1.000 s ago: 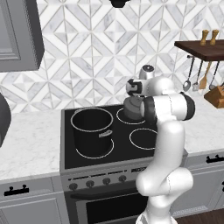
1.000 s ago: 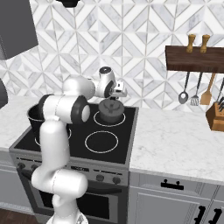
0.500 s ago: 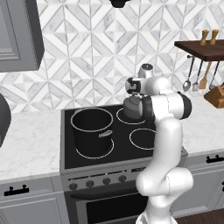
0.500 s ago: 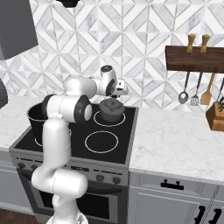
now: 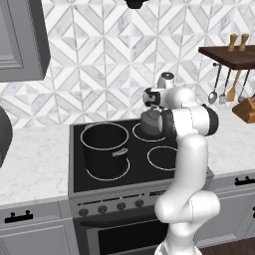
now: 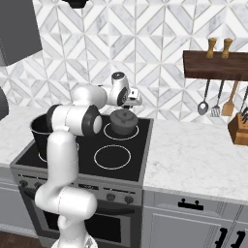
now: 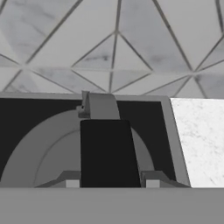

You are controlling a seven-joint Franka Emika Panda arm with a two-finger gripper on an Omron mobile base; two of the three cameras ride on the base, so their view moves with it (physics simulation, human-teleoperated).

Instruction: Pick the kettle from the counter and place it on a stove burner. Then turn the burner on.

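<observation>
Right base view, squat dark-grey kettle (image 6: 122, 122) on back-right burner (image 6: 132, 132), hand view adds black handle (image 7: 109, 153), we can't tell pincer (image 6: 130, 101) opening

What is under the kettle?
The kettle sits on the black stove, over its back-right ring. Most of that ring is hidden under the kettle.

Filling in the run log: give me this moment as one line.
phase: placing | kettle: on back-right stove burner | gripper: astride kettle handle, grip state unclear | black pot: front-left | knobs: untouched
</observation>
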